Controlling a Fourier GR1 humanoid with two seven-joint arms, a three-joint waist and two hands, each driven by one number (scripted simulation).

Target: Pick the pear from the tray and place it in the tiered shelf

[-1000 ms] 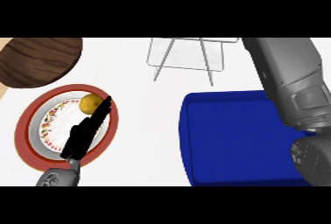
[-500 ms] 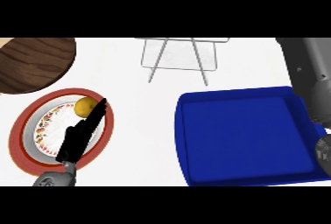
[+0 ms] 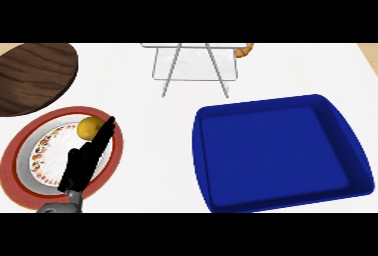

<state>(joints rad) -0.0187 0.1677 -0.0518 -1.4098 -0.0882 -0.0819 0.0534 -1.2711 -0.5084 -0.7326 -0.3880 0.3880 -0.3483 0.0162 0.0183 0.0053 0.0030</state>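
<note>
Although the task puts the pear [image 3: 89, 128] on the tray [image 3: 277, 150], we see a yellow fruit just past our left hand [image 3: 87, 161], whose fingers [image 3: 103, 136] lie straight and pressed together, touching it, over the plate [image 3: 44, 160]. Our right hand is out of view. Nudged, it could roll onto the bench [image 3: 162, 130], away from the tiered shelf [image 3: 193, 65].

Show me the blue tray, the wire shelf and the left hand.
blue tray [image 3: 347, 145]: head view, right rim.
wire shelf [image 3: 194, 80]: head view, front wire edge.
left hand [image 3: 87, 160]: head view, straight black fingers over the plate.
</note>
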